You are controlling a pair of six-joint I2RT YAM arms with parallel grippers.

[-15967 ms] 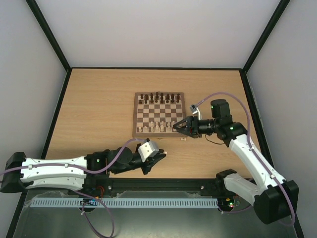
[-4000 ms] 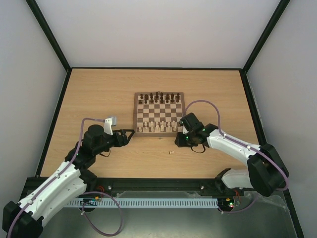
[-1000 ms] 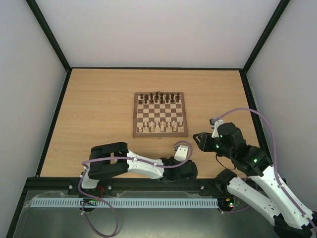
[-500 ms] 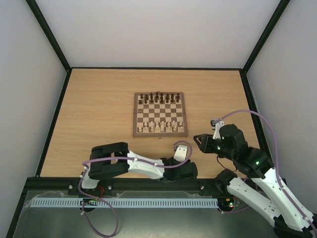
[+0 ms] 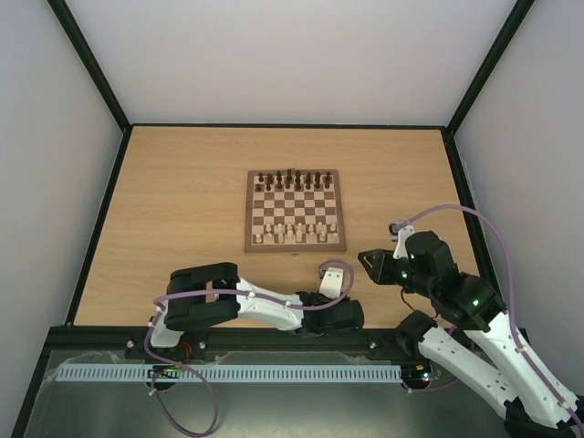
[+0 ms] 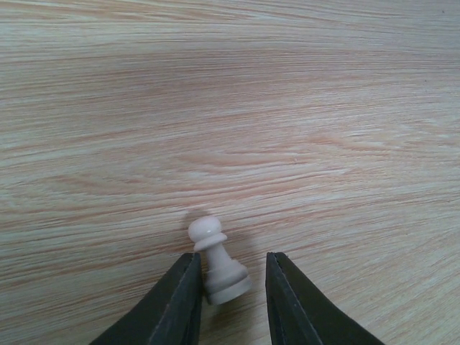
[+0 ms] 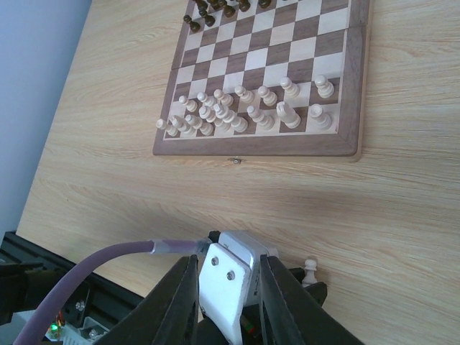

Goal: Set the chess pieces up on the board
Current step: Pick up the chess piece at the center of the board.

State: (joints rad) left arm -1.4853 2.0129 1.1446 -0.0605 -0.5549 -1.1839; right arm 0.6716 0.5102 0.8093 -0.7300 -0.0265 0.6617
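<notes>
The board (image 5: 295, 248) lies mid-table, with pale chess pieces (image 5: 292, 234) on its near two rows. They also show in the right wrist view (image 7: 244, 111) on the board (image 7: 259, 147). One pale pawn (image 6: 215, 267) stands off the board on the table near the front edge; the right wrist view shows it too (image 7: 310, 269). My left gripper (image 6: 233, 260) is open around this pawn, whose base touches the left finger (image 6: 180, 295). In the top view the left gripper (image 5: 351, 313) hides the pawn. My right gripper (image 5: 370, 258) is open and empty, right of the board.
Dark pieces (image 5: 292, 180) fill the board's far rows. The table's front edge and black rail (image 5: 274, 339) run just on the near side of the left gripper. The left arm's wrist camera (image 7: 233, 277) sits in front of the right gripper. Black frame posts border the table.
Over the last second both arms have barely moved. Since 4 s ago the left arm swung right along the front edge to the loose pawn, and the right arm drew back from the board.
</notes>
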